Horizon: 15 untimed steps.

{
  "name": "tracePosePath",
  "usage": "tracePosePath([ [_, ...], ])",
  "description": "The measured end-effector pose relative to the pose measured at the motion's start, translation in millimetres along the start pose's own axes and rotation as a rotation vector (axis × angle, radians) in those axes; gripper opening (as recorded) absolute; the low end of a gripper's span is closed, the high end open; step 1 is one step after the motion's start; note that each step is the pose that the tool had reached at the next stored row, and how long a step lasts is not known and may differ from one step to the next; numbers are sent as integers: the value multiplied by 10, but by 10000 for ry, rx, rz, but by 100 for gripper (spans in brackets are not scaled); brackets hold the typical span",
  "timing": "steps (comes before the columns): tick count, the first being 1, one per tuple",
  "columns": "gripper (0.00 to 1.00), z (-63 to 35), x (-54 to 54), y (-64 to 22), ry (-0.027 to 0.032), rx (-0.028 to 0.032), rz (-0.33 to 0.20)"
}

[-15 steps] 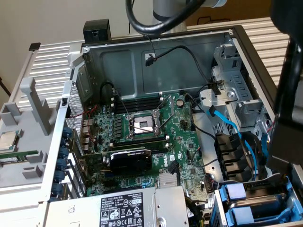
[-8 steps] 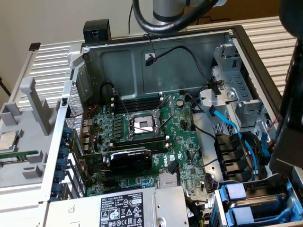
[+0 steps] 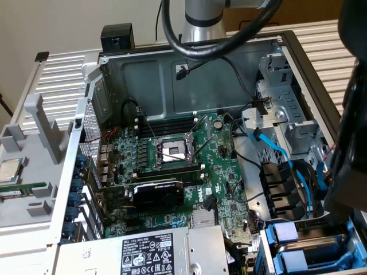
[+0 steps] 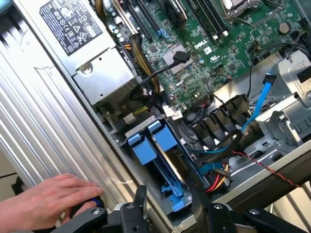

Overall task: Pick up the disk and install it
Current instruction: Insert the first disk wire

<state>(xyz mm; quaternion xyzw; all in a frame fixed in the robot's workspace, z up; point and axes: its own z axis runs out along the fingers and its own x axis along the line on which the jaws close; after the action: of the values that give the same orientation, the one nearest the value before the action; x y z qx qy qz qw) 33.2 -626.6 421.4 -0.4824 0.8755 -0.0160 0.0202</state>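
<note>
End effector (image 4: 169, 208): jaws wide, clamping nothing | disk (image 4: 165, 165): in its blue carrier in the drive bay, directly ahead of the end effector | risk: a finger may snag the cables (image 4: 218, 172) beside it, or strike the person's hand (image 4: 43, 204) close alongside.

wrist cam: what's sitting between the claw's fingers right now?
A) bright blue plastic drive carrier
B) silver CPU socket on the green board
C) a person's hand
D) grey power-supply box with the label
A: in the wrist view the claw straddles the bright blue plastic drive carrier, and its black fingers stand apart on either side of it.
</note>
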Motion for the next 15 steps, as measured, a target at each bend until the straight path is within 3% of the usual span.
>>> tracePosePath([
  [2,50,9,0,0,-94,-57,-294],
  [8,50,45,1,1,-300,-179,-986],
  [15,50,121,53,-67,-463,-329,-1068],
])
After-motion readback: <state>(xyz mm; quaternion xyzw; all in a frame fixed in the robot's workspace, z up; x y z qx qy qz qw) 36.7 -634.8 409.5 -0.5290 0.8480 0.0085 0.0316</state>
